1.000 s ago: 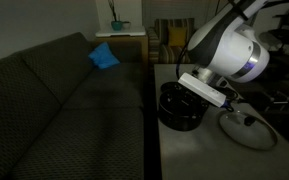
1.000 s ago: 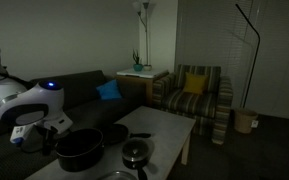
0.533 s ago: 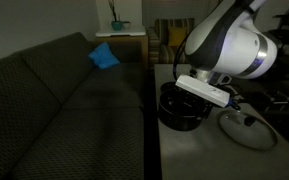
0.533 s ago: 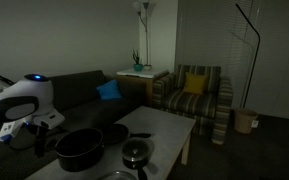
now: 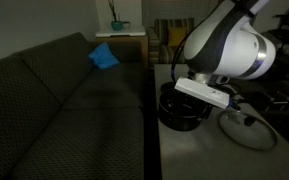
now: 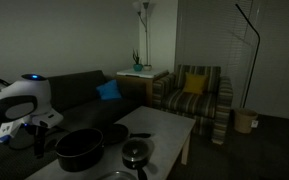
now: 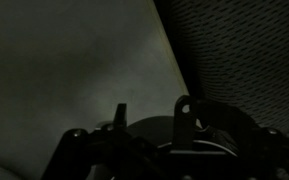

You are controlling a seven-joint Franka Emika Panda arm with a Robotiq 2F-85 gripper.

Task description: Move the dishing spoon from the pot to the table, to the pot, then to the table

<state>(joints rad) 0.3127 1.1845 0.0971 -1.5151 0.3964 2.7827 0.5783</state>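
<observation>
The scene is dim. The big black pot (image 5: 178,108) stands on the pale table (image 5: 199,150) near its edge, and shows in both exterior views (image 6: 80,148). My gripper (image 5: 192,100) hangs just above the pot's rim, and in an exterior view (image 6: 29,135) it sits at the pot's side. In the wrist view my gripper (image 7: 152,112) has two dark fingers (image 7: 184,115) standing apart, with the pot's dark mouth (image 7: 154,130) behind the gap. I see nothing between them. I cannot make out the dishing spoon in any view.
A round glass lid (image 5: 246,128) lies next to the pot. A smaller black pan (image 6: 134,152) stands on the table (image 6: 159,128). A dark sofa (image 5: 64,110) with a blue cushion (image 5: 104,57) runs along the table. A striped armchair (image 6: 192,95) stands beyond.
Over the first half second the arm swung and the wrist rose a little, drawing back from the pot. Since then almost nothing has moved.
</observation>
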